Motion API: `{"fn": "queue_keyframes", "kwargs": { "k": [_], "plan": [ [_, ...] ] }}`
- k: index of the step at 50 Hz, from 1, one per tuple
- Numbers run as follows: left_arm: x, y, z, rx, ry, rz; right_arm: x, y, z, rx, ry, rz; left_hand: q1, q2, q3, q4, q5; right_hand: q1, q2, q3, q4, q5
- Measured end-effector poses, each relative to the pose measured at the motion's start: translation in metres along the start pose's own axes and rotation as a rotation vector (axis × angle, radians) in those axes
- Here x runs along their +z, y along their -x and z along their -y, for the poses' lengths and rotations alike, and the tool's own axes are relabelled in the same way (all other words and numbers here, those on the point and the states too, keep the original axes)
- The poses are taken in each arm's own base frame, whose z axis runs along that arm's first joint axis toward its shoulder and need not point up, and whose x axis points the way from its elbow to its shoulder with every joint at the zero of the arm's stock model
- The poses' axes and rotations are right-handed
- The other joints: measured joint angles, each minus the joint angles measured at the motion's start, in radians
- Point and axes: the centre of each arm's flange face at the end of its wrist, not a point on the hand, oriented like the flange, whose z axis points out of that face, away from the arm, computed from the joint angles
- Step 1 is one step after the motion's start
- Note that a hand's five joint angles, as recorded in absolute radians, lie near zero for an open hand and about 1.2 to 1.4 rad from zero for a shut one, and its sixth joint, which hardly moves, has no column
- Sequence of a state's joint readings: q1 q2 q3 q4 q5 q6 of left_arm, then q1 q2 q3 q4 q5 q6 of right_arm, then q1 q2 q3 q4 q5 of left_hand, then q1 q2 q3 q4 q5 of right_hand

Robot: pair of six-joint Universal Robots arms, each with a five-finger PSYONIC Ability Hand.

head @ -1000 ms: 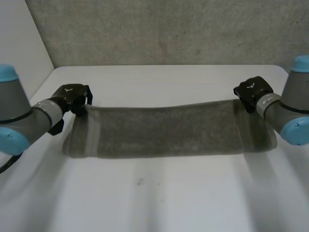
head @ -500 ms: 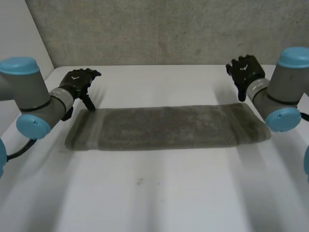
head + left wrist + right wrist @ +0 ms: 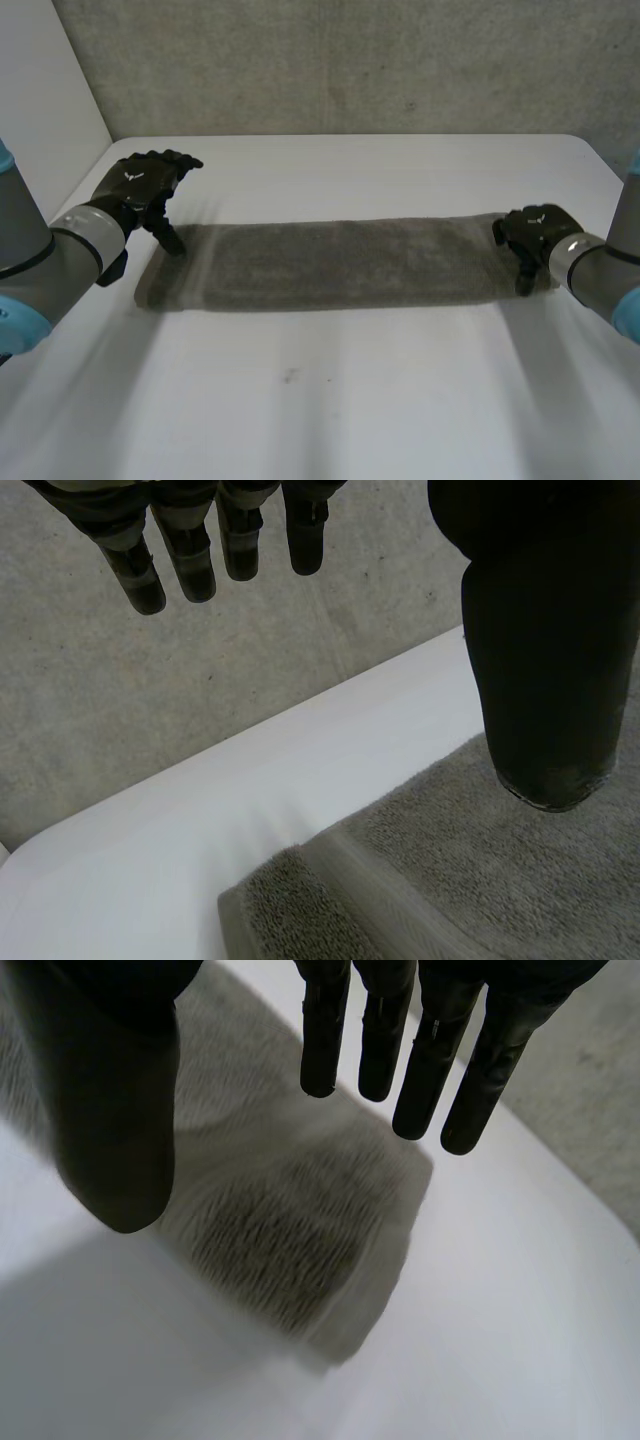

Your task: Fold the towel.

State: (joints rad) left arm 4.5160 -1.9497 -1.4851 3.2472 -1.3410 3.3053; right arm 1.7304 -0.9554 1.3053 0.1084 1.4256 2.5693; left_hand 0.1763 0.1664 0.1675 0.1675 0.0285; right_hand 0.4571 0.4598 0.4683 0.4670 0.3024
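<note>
Looking down on a grey towel (image 3: 340, 265) lying flat on the white desk (image 3: 330, 400), folded into a long narrow strip and running left to right across the middle.

Reaching in from the left with the left hand (image 3: 138, 185), sitting at the strip's far-left corner. Spreading its fingers (image 3: 190, 570) straight and apart, out over the bare desk beyond the towel's far edge, gripping nothing. Pointing the thumb (image 3: 545, 680) down over the towel (image 3: 450, 880) near that corner, well apart from the fingers; not showing clearly whether the tip is touching the cloth. Showing, in the left wrist view, a woven band (image 3: 385, 895) crossing the towel just beside its left end.

Reaching in from the right with the right hand (image 3: 535, 232), sitting over the strip's right end. Holding its fingers (image 3: 325, 1040) straight and slightly fanned, with the thumb (image 3: 115, 1110) standing wide of them, leaving the hand open and clasping nothing. Framing the towel's folded right end (image 3: 290, 1220) below the gap between thumb and fingers, with bare desk (image 3: 500, 1310) past it. Pointing down at the near-right corner in the head view; not being able to tell whether touching the cloth or hanging just above it.

Backing the desk along its far side with a rough grey concrete wall (image 3: 330, 60).
</note>
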Motion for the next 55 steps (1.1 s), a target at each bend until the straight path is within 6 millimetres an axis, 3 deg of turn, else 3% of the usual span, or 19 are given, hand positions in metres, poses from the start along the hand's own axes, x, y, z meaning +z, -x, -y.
{"fn": "queue_keyframes", "kwargs": {
  "k": [7,14,17,23,31,34,37,39,42,43,45,46,48,51,54,55],
  "plan": [
    [-0.005,-0.004,-0.011,-0.002,0.002,-0.002,0.016,0.003,-0.027,-0.026,0.021,-0.007,0.000,0.000,0.000,0.000,0.000,0.221,0.219,0.212,0.211,0.207],
    [-0.004,-0.007,-0.018,-0.003,0.009,-0.009,0.030,-0.001,-0.039,-0.074,0.010,-0.047,0.000,0.000,0.000,0.000,0.000,0.841,0.847,0.832,0.836,0.828],
    [-0.004,-0.008,-0.019,-0.003,0.010,-0.009,0.033,-0.009,-0.042,-0.091,0.012,-0.083,0.000,0.000,0.000,0.000,0.000,0.864,0.861,0.870,0.876,0.861],
    [-0.005,-0.007,-0.018,-0.003,0.008,-0.007,0.032,-0.049,-0.048,-0.129,0.059,-0.224,0.000,0.000,0.000,0.000,0.000,0.866,0.861,0.873,0.876,0.861],
    [-0.007,-0.005,-0.019,-0.006,0.013,-0.001,0.024,-0.129,-0.063,-0.303,0.168,-0.415,0.000,0.000,0.000,0.000,0.000,0.870,0.861,0.873,0.876,0.863],
    [-0.007,-0.004,-0.019,-0.006,0.014,0.001,0.022,-0.140,-0.057,-0.352,0.163,-0.445,0.000,0.000,0.000,0.000,0.000,0.870,0.861,0.873,0.876,0.862],
    [-0.008,-0.004,-0.019,-0.007,0.016,0.001,0.019,-0.139,-0.033,-0.387,0.098,-0.460,0.000,0.000,0.000,0.000,0.000,0.871,0.861,0.873,0.876,0.862],
    [-0.009,-0.004,-0.020,-0.007,0.018,0.001,0.017,-0.125,-0.009,-0.391,0.024,-0.446,0.000,0.000,0.000,0.000,0.000,0.872,0.861,0.873,0.876,0.862],
    [-0.010,-0.005,-0.021,-0.008,0.021,-0.001,0.012,-0.077,0.038,-0.376,-0.147,-0.364,0.000,0.000,0.000,0.000,0.000,0.873,0.861,0.873,0.876,0.862],
    [-0.010,-0.006,-0.021,-0.008,0.022,-0.002,0.010,-0.068,0.045,-0.373,-0.173,-0.346,0.000,0.000,0.000,0.000,0.000,0.873,0.861,0.873,0.876,0.862],
    [-0.010,-0.007,-0.022,-0.008,0.024,-0.004,0.002,-0.024,0.072,-0.359,-0.288,-0.251,0.000,0.000,0.000,0.000,0.000,0.873,0.861,0.877,0.876,0.862],
    [-0.011,-0.007,-0.022,-0.008,0.024,-0.004,-0.001,-0.011,0.079,-0.355,-0.317,-0.221,0.000,0.000,0.000,0.000,0.000,0.873,0.861,0.878,0.876,0.862],
    [-0.011,-0.008,-0.022,-0.008,0.026,-0.007,-0.012,0.036,0.096,-0.352,-0.407,-0.108,0.000,0.000,0.000,0.000,0.000,0.874,0.861,0.878,0.876,0.863],
    [-0.011,-0.009,-0.023,-0.009,0.028,-0.009,-0.031,0.110,0.106,-0.367,-0.503,0.080,0.000,0.000,0.000,0.000,0.000,0.874,0.861,0.878,0.876,0.862],
    [-0.012,-0.009,-0.024,-0.010,0.031,-0.010,-0.045,0.166,0.098,-0.395,-0.537,0.231,0.000,-0.001,0.000,0.000,0.000,0.874,0.861,0.878,0.876,0.863],
    [-0.012,-0.009,-0.024,-0.010,0.031,-0.010,-0.047,0.176,0.095,-0.401,-0.538,0.258,0.000,-0.001,0.000,0.000,0.000,0.874,0.861,0.878,0.876,0.863]
  ]
}}
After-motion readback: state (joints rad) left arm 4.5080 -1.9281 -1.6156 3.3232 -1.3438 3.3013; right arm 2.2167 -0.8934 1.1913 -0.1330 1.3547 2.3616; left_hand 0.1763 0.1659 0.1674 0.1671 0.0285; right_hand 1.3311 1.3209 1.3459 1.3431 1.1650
